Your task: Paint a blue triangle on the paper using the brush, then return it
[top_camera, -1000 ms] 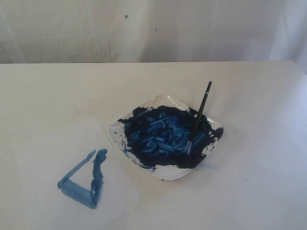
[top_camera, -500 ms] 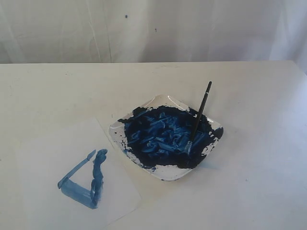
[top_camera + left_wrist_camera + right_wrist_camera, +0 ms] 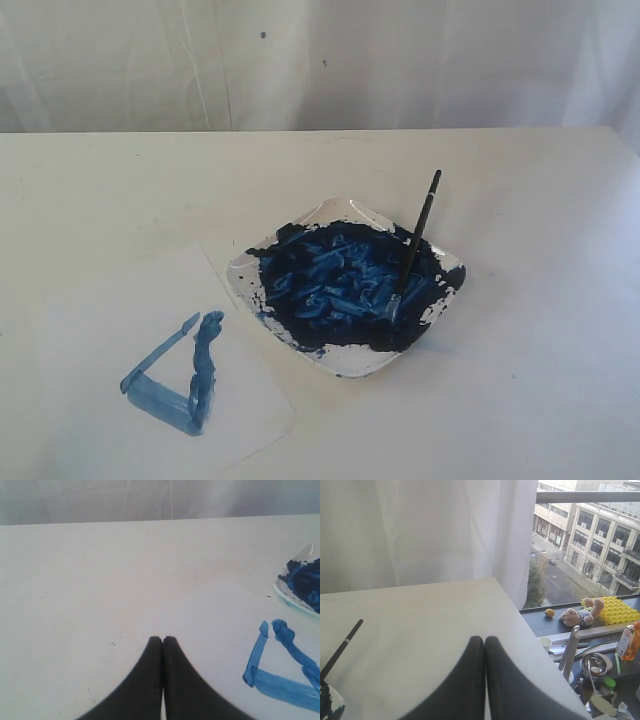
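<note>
1. Both claws are pressed together and empty. You can see the left gripper (image 3: 162, 640) with its dark fingers meeting above the bare table (image 3: 540, 200), and the right gripper (image 3: 484, 639) shut the same way, off beside the dish.
2. The brush (image 3: 412, 255) leans in the paint dish (image 3: 345, 362), just right of centre in the exterior view. Its tip is down in the dark blue paint and its handle slants up over the far rim. To my eye it is parked there, already returned.
3. The blue triangle (image 3: 204, 365) sits at lower left on the paper (image 3: 120, 300). All three strokes join but for a small gap at the top corner, so the painting looks finished.
4. Neither arm shows in the exterior view. The paper's edges barely stand out from the table, and its lower edge seems cut off by the frame. You cannot make out the bristles against the paint.
</note>
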`<control>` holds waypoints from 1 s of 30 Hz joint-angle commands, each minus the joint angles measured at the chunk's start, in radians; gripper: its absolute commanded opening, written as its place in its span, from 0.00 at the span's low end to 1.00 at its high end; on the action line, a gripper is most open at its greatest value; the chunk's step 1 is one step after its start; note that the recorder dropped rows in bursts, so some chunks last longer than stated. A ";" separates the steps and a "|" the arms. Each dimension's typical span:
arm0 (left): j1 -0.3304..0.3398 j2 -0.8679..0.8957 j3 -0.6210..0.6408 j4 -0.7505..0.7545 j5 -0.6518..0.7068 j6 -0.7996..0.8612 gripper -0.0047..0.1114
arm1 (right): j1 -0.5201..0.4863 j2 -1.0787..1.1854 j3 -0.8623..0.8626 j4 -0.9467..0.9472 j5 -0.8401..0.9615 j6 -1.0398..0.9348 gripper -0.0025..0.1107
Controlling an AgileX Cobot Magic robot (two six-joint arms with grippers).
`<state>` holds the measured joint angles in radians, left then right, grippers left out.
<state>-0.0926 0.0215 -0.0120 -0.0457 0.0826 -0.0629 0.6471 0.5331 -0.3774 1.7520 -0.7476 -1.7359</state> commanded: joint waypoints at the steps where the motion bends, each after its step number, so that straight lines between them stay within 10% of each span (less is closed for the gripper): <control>1: 0.000 -0.022 0.012 0.003 0.041 0.000 0.04 | 0.000 -0.004 0.004 -0.008 -0.002 -0.006 0.02; 30: 0.000 -0.022 0.012 0.003 0.149 0.116 0.04 | 0.000 -0.004 0.006 -0.008 -0.001 0.004 0.02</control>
<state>-0.0926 0.0053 -0.0036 -0.0380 0.2304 0.0494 0.6471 0.5331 -0.3774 1.7537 -0.7476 -1.7337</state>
